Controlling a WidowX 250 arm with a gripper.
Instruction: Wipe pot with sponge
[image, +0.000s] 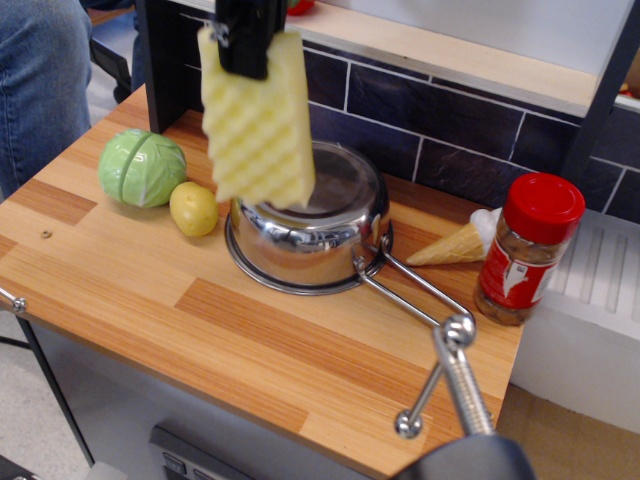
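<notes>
Jaws found pinched on the top edge of the sponge (258, 120), gripper (248, 52) mostly cut off at the upper frame edge. Sponge hung raised off the surface (200, 320), long axis near vertical, ridged face toward the camera. Lower edge overlapped the near-left rim of the pot (310, 222) in view; contact could not be confirmed. Pot stood below and slightly right of the jaws, handle running toward the near right. Judged: descent with slight rightward shift needed next.
</notes>
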